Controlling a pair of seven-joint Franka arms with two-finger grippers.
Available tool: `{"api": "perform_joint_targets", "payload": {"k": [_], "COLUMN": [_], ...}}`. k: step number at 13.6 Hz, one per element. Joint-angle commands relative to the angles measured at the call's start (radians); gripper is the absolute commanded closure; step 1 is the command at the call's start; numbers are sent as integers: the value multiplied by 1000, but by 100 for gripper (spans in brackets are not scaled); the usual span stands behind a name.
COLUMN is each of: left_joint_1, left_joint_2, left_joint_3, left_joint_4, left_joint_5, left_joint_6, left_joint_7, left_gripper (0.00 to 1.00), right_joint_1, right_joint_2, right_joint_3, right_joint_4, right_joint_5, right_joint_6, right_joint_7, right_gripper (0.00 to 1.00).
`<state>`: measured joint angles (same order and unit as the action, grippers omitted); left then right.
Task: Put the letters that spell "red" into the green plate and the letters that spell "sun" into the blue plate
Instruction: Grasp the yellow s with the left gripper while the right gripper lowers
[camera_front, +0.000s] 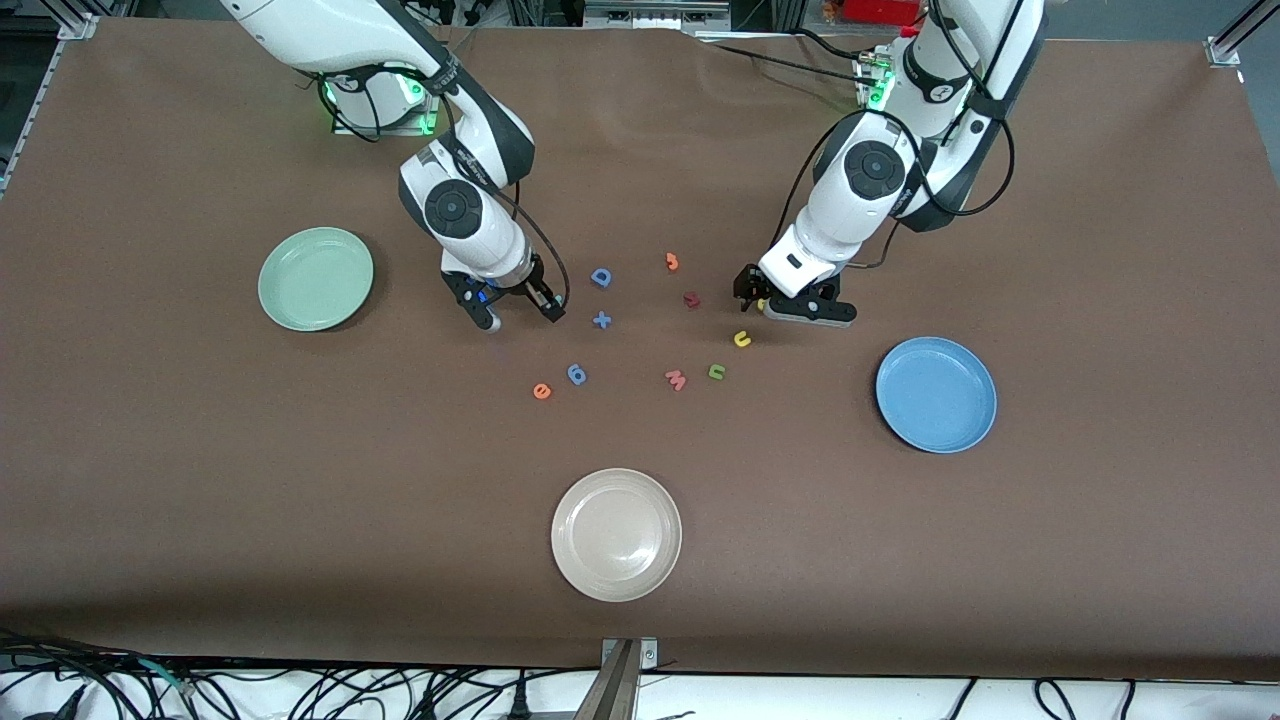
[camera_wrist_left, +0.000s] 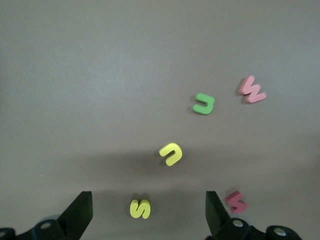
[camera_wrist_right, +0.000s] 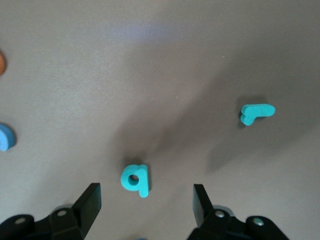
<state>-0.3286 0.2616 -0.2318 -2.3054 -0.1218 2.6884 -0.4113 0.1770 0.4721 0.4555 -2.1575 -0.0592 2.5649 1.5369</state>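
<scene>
With both jaws wide, the left gripper (camera_wrist_left: 145, 212) straddling the yellow s (camera_wrist_left: 140, 208) and the right gripper (camera_wrist_right: 145, 202) the teal d (camera_wrist_right: 135, 179) on the worktop (camera_front: 900, 560), either flat letter could squirt aside as they close.

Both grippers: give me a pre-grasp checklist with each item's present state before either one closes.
1. Left gripper fingers open: ok.
2. Yellow s lies between the left fingers: ok.
3. Right gripper fingers open: ok.
4. Teal d lies between the right fingers: ok, though nearer to one finger.
5. Neighbours out of the grasp: ok; the yellow u and teal r lie apart from the fingers.
6. Green plate and blue plate ready to take letters: ok, neither holds any letter.
7. Fingers low enough to pinch: not yet.
</scene>
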Motion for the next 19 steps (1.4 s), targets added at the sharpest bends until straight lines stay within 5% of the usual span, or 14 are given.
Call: {"api": "perform_joint_targets", "payload": {"k": [1,7,19], "left_joint_1": [-4,-10,-49], "left_joint_2": [27,87,143], "left_joint_3": [3,2,3], "left_joint_4": [-5,9,9], "left_joint_5": [24,250,260], "left_joint_6": [19,21,21], "left_joint_7": [-14,-222,-271], "left_gripper": [1,2,9], "right_joint_1": [13,53,88], "right_joint_2": [26,74,89], "right_joint_3": [-12,-37,-72], "right_joint_4": [15,67,70], "right_joint_5": [-31,-40,-51], "right_joint_6": [21,26,28], "right_joint_7": [17,52,54], "right_gripper": [17,20,31]}}
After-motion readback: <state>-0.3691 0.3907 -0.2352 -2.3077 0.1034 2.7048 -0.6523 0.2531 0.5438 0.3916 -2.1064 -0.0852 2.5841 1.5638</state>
